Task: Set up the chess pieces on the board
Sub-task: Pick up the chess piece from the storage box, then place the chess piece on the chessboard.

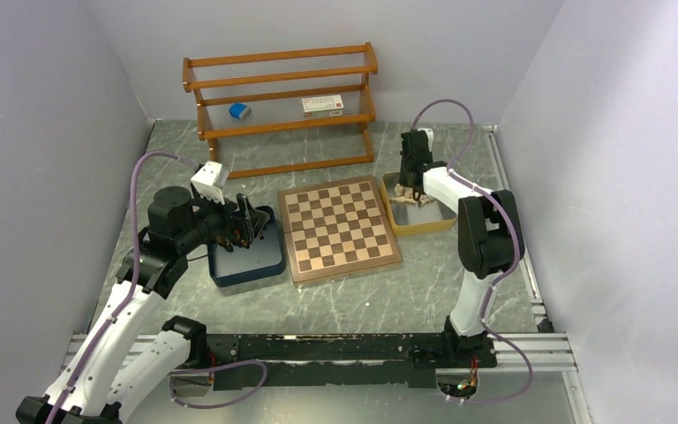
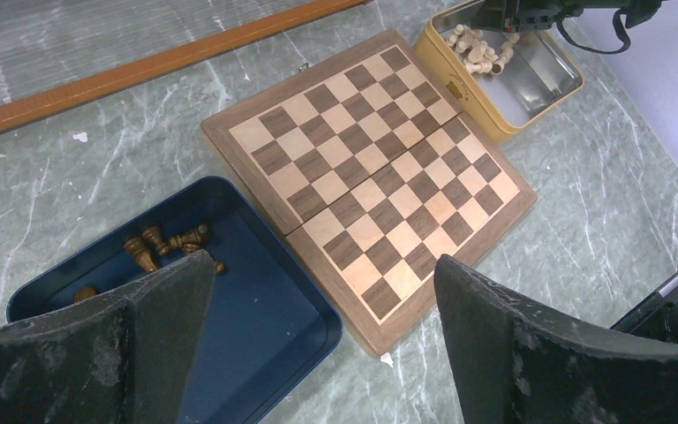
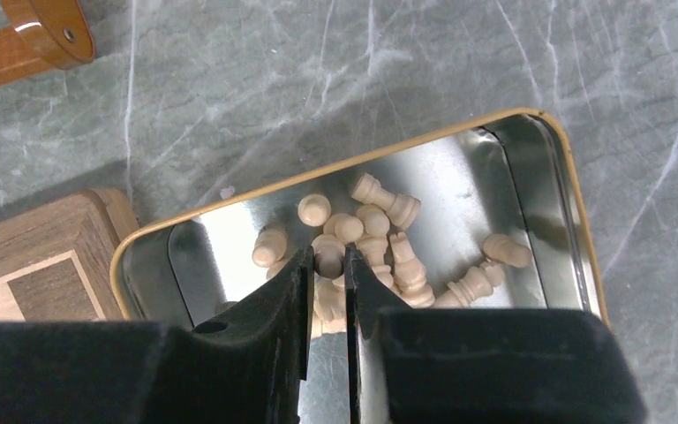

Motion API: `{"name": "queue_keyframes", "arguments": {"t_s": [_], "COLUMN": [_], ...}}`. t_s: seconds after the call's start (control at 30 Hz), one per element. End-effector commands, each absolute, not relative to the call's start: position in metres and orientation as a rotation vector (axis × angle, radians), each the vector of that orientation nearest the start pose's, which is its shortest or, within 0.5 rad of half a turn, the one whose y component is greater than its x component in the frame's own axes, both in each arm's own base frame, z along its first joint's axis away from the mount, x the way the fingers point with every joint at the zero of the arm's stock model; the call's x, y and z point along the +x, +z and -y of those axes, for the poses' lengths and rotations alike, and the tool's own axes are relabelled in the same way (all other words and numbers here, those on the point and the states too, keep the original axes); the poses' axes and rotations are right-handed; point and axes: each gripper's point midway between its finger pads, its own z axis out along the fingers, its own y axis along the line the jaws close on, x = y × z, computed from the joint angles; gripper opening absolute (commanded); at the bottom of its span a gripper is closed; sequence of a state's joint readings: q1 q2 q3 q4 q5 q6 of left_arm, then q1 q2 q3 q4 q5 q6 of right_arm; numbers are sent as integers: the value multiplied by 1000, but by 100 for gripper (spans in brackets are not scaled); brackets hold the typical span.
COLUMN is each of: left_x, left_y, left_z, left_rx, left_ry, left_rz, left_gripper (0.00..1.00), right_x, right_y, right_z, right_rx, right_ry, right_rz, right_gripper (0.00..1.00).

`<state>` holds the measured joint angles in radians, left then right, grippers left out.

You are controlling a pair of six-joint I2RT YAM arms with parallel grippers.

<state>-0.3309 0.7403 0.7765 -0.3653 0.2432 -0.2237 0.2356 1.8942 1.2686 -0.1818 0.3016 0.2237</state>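
Top external: board (image 1: 339, 228) bare, 0 pcs (image 3: 372, 219) set. L gripper (image 2: 322, 265) spread; R gripper (image 3: 327, 254) near-shut round cream pc (image 3: 328, 260) in tin (image 3: 485, 177), pinch unclear.

left claw (image 2: 325, 269) wide (right claw (image 3: 327, 258) pinched)

Wooden rack (image 1: 280, 60), navy tray (image 1: 252, 262), yellow tray (image 1: 425, 226), grey marble tabletop (image 1: 362, 300)

One board (image 1: 339, 228), two trays (image 1: 249, 274) (image 1: 425, 228), one rack (image 1: 278, 60)
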Motion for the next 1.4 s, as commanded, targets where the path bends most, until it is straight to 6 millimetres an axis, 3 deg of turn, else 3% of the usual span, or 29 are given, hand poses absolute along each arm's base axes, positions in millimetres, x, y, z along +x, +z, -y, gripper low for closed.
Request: {"name": "queue_keyframes", "arguments": {"t_s": [0.0, 0.4, 0.53, 0.67, 0.97, 1.1, 1.37], "left_x": [251, 251, 251, 251, 251, 251, 251], "left_y": [248, 249, 248, 249, 250, 248, 250], "left_z": [140, 139, 140, 139, 140, 141, 138], "left_rx": [279, 275, 279, 275, 277, 277, 258], "left_ry": [-591, -590, -590, -592, -598, -603, -593], "left_rz": [-1895, -1886, -1894, -1887, -1886, -1892, -1886], "left_gripper": [99, 99, 99, 99, 99, 99, 99], "right_x": [476, 458, 451, 441, 420, 420, 431], "right_y": [95, 143, 156, 167, 161, 155, 139], "right_z": [-62, -85, -105, -139, -193, -201, -201], "right_rx": [164, 128, 82, -1, -102, -119, -132], "right_ry": [-174, -149, -101, -17, 123, 129, 65], "right_rz": [-2285, -2248, -2231, -2204, -2203, -2212, -2238], "right_gripper": [15, 14, 14, 14, 14, 14, 14]}}
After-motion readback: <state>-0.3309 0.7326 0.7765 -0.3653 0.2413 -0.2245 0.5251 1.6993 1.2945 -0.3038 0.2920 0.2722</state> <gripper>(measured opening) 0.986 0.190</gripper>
